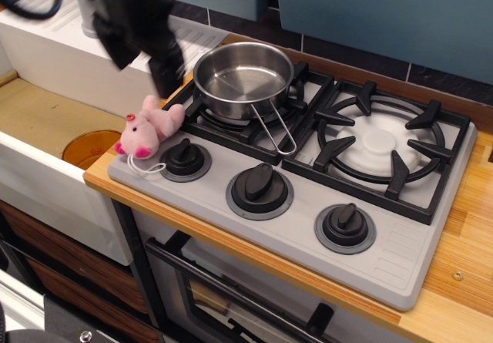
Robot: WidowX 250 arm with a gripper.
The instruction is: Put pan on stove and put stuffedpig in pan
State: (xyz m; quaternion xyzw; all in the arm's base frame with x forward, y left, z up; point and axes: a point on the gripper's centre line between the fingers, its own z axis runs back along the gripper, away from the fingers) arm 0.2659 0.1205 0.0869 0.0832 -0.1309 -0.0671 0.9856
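Note:
The shiny steel pan (243, 77) sits on the left burner grate of the grey stove (308, 227), its wire handle pointing toward the front. On the stove's front-left corner, beside the left knob, lies the pink stuffedpig (146, 131) with its white string loop trailing forward. My black gripper (142, 67) hangs just above and behind the pig, left of the pan. It is open with nothing between its fingers (166, 77), and it touches neither object.
A white sink unit (62, 42) with a grey faucet stands to the left, with an orange disc (88, 146) in the basin. The right burner grate (381, 146) is bare. Wooden counter edges frame the stove, and a blue wall rises behind.

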